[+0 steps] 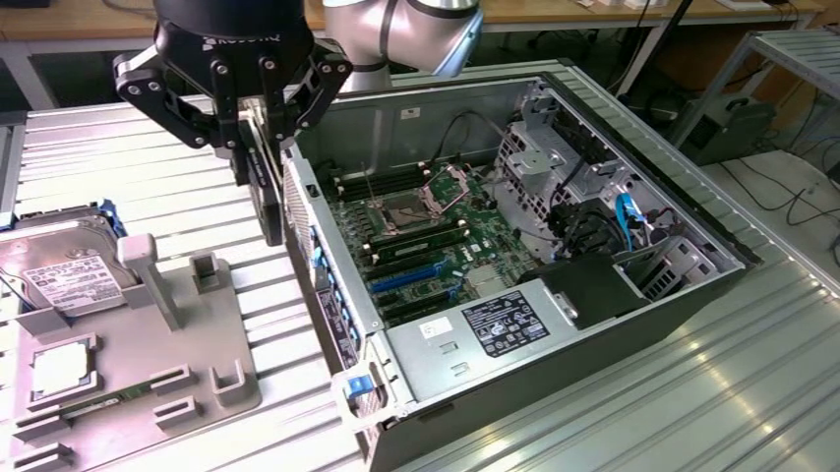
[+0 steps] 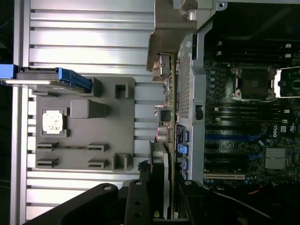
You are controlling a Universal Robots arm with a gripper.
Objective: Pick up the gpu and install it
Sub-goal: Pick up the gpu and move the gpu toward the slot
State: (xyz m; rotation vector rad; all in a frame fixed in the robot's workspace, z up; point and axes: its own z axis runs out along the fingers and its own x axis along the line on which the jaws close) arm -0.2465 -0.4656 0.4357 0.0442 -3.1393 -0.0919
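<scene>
You've got the jaws clamped on the gpu (image 1: 271, 202), hanging edge-down just outside the case wall (image 1: 309, 236) on the exterior view's left, so keep it plumb, clear of that wall and square to the blue slots (image 1: 400, 278).

The gripper (image 1: 267, 162) is black, with jointed link fingers (image 1: 173, 104), round silver screws (image 1: 137, 87) at the pivots and pale lettering (image 1: 250, 41). Behind the gripper, the arm (image 1: 407, 29) is rounded, silvery grey.
</scene>
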